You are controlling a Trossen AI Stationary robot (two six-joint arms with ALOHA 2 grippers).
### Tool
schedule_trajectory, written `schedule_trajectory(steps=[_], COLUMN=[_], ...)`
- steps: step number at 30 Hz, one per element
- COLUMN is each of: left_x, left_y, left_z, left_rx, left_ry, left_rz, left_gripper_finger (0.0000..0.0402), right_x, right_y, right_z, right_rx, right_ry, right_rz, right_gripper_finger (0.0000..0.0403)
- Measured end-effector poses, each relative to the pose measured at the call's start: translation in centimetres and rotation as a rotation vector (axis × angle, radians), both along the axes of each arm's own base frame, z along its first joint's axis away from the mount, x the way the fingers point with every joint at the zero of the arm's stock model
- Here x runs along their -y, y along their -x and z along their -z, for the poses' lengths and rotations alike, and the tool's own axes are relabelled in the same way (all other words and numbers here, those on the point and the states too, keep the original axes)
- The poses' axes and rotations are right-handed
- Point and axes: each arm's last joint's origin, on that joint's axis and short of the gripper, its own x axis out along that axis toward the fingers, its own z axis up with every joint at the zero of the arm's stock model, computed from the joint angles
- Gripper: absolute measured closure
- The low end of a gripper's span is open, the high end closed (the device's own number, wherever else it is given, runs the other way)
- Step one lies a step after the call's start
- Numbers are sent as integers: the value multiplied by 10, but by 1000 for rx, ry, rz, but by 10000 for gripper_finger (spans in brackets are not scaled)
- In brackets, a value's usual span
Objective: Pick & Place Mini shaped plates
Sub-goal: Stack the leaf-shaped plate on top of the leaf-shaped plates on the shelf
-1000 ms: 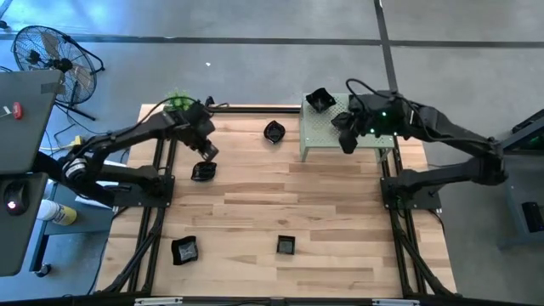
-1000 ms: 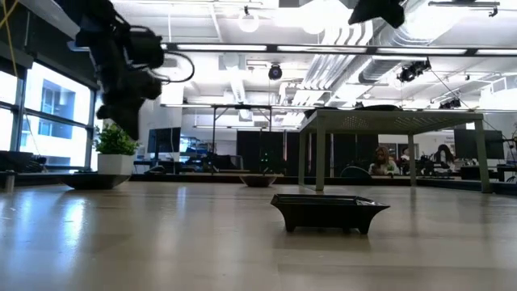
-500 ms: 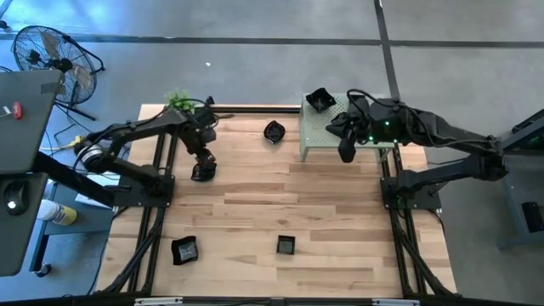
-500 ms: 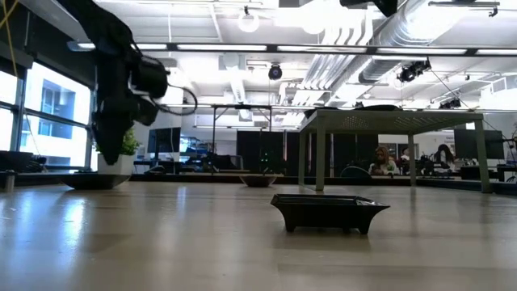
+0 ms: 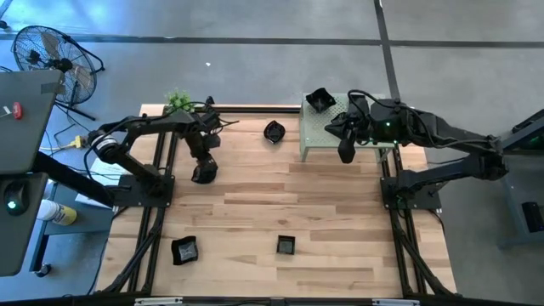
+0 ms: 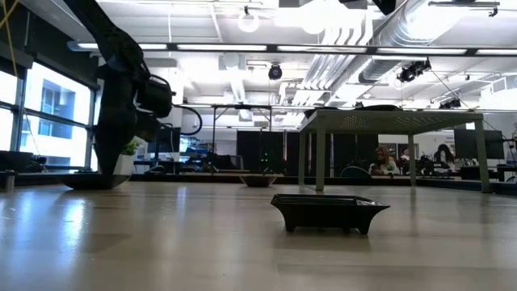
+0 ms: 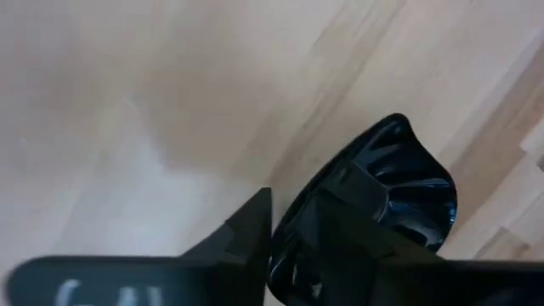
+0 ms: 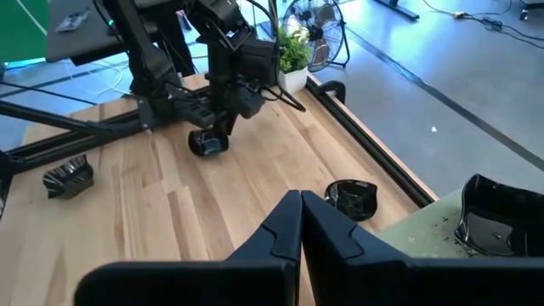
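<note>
Several glossy black mini shaped plates lie about. One wavy-edged plate [image 5: 202, 173] sits on the wooden table at the far left, and my left gripper [image 5: 202, 164] has come down on it, closing on its rim [image 7: 293, 204]. Two more plates [image 5: 184, 250] [image 5: 286, 246] rest near the front edge, and another [image 5: 274, 132] lies at the far middle. A plate [image 5: 319, 99] sits on the pale green perforated stand [image 5: 336, 127]. My right gripper [image 5: 346, 154] hangs shut and empty at the stand's near edge. My left gripper has the wavy plate's rim [image 7: 285, 246] between its two fingers, one finger [image 7: 246, 234] outside the dish and the other [image 7: 348, 217] inside the hollow. The fingers come from above, pointing down. The plate's base rests on the table.
A small potted plant [image 5: 178, 100] stands at the far left corner. Black frame rails [image 5: 161, 212] run along both sides of the table. Bare wood lies in the table's middle [image 5: 280, 191]. A fan [image 5: 47, 53] stands on the floor beyond the left edge.
My left gripper has gone down from well above the table onto the wavy plate at the far left and has opened and is now closing on its rim. The plate has stayed where it was. My right gripper has shifted slightly toward the near edge of the stand.
</note>
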Motion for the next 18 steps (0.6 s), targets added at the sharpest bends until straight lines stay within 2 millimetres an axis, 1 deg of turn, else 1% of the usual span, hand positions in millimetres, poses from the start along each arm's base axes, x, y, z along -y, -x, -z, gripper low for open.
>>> schedule_trajectory(steps=[4,6,9,13,16,18], left_x=[2,3,4,7,9,10], left_y=[1,1,2,1,0,-2], left_z=[0,-1,-2,-11,-23,-36], left_rx=[10,13,19,97,189,276], left_ry=[35,52,77,122,152,144], left_rz=[-2,-6,-37,-122,-222,-286], left_gripper_finger=[378,395,390,399,398,400], right_x=[0,0,0,-1,-1,-1], right_y=[0,0,0,0,0,-3], right_z=[0,0,0,0,0,2], right_rx=[1,2,4,20,40,52], right_ry=[-3,-6,-15,-61,-118,-169], right_rz=[1,2,-8,7,38,73], right_gripper_finger=[398,400,401,396,394,393])
